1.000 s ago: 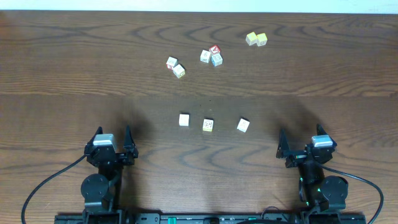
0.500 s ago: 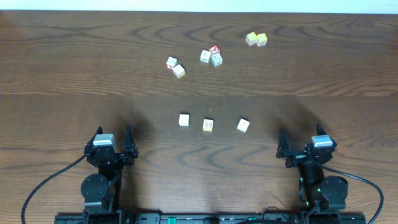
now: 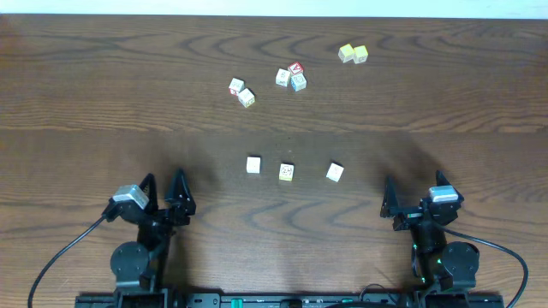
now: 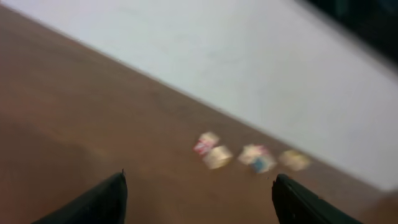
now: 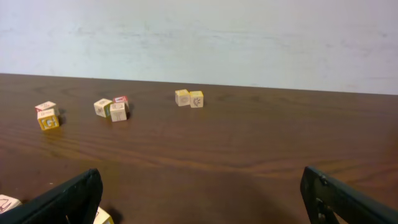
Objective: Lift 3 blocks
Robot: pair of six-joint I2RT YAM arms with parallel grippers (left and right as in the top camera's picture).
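We see the three blocks in a row on the table, while the left gripper and right gripper stand wide, empty.

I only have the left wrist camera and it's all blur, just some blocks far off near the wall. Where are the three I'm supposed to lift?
Observer: Overhead shows them in a loose row nearer the arms: the left block, the middle block and the right block, each standing apart.
Operator: Is either gripper on one?
Observer: No. The left gripper and the right gripper are both open and empty, short of the row.
Operator: Which ones am I seeing, then?
Observer: The far clusters: a pair, a trio with a red-topped cube, and a pale yellow pair.
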